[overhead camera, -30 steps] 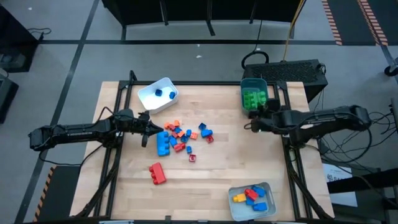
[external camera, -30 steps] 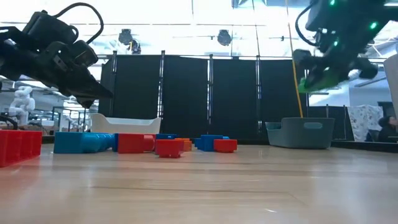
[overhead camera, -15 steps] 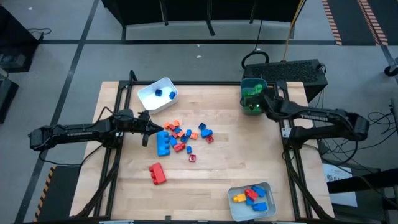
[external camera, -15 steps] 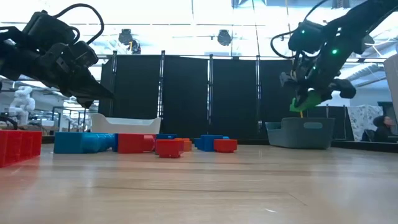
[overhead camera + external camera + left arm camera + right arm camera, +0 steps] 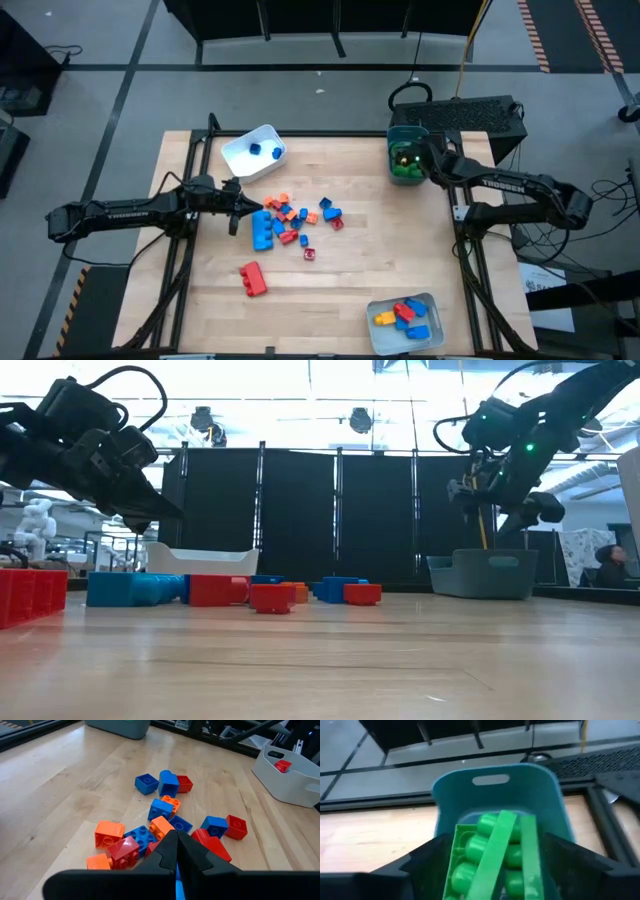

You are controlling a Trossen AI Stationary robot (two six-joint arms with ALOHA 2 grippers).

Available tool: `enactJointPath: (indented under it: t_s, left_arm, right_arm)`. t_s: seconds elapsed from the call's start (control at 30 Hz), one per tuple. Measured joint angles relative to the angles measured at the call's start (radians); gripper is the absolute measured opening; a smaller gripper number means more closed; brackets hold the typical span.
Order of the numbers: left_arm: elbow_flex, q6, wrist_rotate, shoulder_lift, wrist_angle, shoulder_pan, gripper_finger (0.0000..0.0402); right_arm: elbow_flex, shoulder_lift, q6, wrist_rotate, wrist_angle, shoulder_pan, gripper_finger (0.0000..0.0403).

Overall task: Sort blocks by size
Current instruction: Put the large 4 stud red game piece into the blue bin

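Note:
Loose bricks in red, blue and orange lie in a heap at the table's middle, and also show in the left wrist view. A large blue brick and a red brick lie nearer the left. My left gripper is shut and empty, hovering just left of the heap. My right gripper is open above the teal bin. Its fingers stand either side of the green bricks lying in the bin, one of them tilted.
A white tray at the far left holds blue bricks. A pale tray at the near right holds red, blue and yellow bricks. The teal bin stands at the far right edge. Bare wood lies between the heap and the right side.
My right gripper has moved a little toward the far edge and down, over the teal bin, carrying a green brick. It has let go of the brick, which no longer hangs under the fingers in the low view. My left arm has kept still.

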State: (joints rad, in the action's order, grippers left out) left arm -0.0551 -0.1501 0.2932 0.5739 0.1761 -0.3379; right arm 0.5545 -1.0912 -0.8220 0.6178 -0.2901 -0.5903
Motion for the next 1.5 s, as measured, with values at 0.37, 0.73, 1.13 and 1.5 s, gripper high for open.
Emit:
enactJointPath:
  t_s: [0.37, 0.73, 1.13, 1.5]
  left_arm:
    - [0.0, 0.0, 0.0, 0.0, -0.002, 0.0, 0.0011]
    - [0.0, -0.001, -0.001, 0.0, -0.004, 0.0, 0.0011]
    - [0.0, -0.002, -0.001, 0.0, -0.007, 0.0, 0.0011]
    - [0.0, -0.081, 0.0, 0.0, -0.011, 0.0, 0.0011]
  right_arm:
    - [0.178, -0.011, 0.21, -0.528, 0.361, 0.156, 0.0266]
    - [0.389, -0.5, 0.145, -0.3, 0.407, 0.653, 0.0258]
    - [1.02, -1.128, 0.178, -0.136, 0.435, 0.87, 0.0258]
    - [1.598, -1.549, 0.206, 0.057, 0.272, 0.927, 0.0258]
